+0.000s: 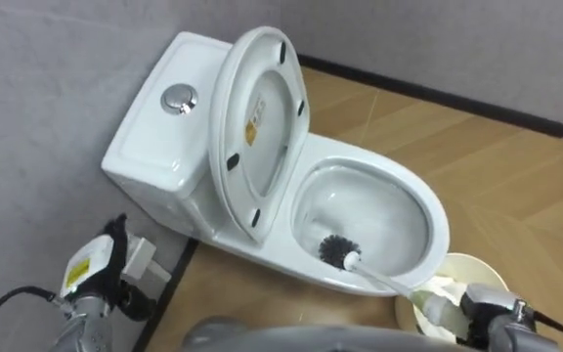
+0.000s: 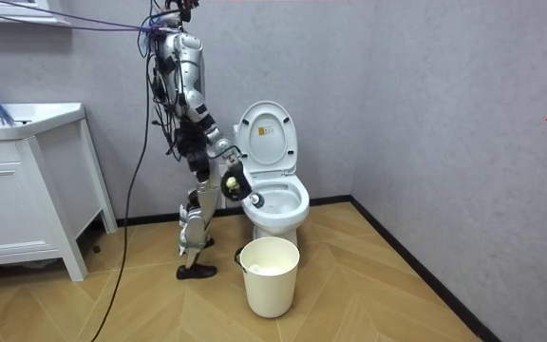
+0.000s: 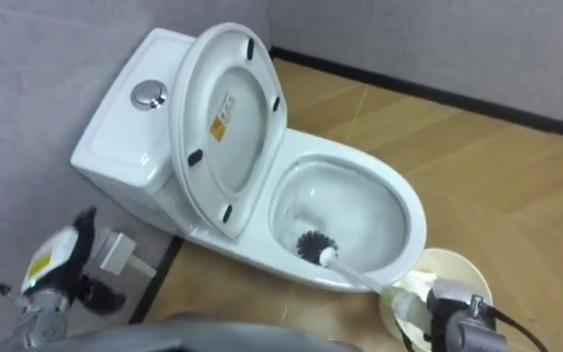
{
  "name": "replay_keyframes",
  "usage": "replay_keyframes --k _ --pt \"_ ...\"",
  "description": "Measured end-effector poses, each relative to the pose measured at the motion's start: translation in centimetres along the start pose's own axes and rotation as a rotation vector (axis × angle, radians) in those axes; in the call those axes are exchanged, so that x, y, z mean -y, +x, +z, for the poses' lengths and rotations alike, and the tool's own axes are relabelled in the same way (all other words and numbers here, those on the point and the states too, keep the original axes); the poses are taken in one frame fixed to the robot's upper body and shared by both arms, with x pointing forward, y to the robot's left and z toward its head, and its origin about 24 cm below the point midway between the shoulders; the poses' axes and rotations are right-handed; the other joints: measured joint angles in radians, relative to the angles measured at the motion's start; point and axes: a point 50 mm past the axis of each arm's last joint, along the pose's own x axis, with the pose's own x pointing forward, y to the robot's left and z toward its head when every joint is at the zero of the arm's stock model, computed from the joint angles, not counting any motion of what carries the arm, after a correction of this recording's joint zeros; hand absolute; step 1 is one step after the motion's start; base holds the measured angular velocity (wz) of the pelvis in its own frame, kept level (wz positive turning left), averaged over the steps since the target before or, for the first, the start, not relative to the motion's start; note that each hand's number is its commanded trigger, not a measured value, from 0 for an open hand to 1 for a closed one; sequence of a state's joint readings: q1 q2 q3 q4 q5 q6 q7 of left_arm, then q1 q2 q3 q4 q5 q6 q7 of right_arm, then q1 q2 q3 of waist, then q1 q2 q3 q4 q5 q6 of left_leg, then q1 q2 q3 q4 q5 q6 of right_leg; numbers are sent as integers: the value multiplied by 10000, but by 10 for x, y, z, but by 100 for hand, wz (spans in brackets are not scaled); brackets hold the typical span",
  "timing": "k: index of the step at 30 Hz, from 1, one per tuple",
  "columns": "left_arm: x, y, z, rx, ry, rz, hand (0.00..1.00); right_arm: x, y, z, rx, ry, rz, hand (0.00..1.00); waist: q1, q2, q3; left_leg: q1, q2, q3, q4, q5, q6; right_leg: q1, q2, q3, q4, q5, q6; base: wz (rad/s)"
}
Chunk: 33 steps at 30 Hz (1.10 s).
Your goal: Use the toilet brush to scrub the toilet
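The white toilet [image 1: 404, 191] stands against the grey wall with its lid and seat [image 1: 262, 127] raised against the tank [image 1: 159, 137]. A toilet brush with a black bristle head [image 1: 337, 252] reaches into the bowl and rests low on the near inner wall. Its pale handle [image 1: 389, 282] slants down to the lower right into my right hand [image 1: 482, 311], which is shut on its end. My left hand [image 1: 94, 276] hangs at the lower left beside the tank, apart from the toilet. In the room view I stand at the toilet's side [image 2: 278, 195], bent slightly toward it.
A cream bucket [image 1: 469, 269] stands on the wooden floor just right of the bowl, under my right hand; the room view shows this bucket [image 2: 271, 275] in front of the toilet. A small white box [image 1: 145, 259] sits low by the tank. A white cabinet [image 2: 17, 190] stands at the room view's left.
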<state>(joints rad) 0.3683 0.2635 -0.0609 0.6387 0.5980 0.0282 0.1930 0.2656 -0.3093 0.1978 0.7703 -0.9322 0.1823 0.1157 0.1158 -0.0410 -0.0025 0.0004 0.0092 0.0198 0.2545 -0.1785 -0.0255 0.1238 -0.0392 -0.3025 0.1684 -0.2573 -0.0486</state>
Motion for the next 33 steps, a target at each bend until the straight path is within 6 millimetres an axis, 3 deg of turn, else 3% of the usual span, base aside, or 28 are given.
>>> replay_keyframes --k 7,10,15,21,26,30,33 --pt "32 -18 -38 -2291 -2028 -1157 0 -29 1 -5 -323 3487 782 100 -63 37 59 219 -31 8 -18 -248 -12 217 -13 52 11 -67 117 2" --pt "43 -25 -50 -3173 -2847 -1415 0 -36 1 -10 -711 5514 612 100 -123 79 78 494 -58 76 -286 -248 -10 293 -25 311 -14 -98 165 -11" --pt "60 -36 -68 -4709 -4345 -1716 0 -40 -1 -22 -1366 8550 -427 100 -523 158 68 881 -72 275 -524 -255 3 410 -6 867 -7 -117 193 -19" --pt "66 -36 -69 -5150 -4889 -1758 0 -51 -4 -30 -2646 11567 -1459 100 -1091 232 63 1098 -6 685 -566 -255 3 454 69 1397 12 -101 161 -15" --pt "62 -31 -63 -4928 -4830 -1694 0 -54 -6 -31 -3265 12570 -2152 100 -1335 291 61 1380 72 978 -567 -257 2 470 153 2135 52 -64 102 -42" --pt "58 -23 -54 -4641 -4913 -1640 0 -56 -7 -28 -3518 13265 -2360 100 -1412 350 43 1478 163 1458 -566 -297 -21 292 281 2627 166 -25 68 -38" --pt "55 -16 -44 -4311 -4856 -1648 0 -56 -7 -27 -3613 13693 -2410 100 -1563 451 19 1524 156 1458 -569 -305 -14 276 279 2747 173 -17 73 -19"
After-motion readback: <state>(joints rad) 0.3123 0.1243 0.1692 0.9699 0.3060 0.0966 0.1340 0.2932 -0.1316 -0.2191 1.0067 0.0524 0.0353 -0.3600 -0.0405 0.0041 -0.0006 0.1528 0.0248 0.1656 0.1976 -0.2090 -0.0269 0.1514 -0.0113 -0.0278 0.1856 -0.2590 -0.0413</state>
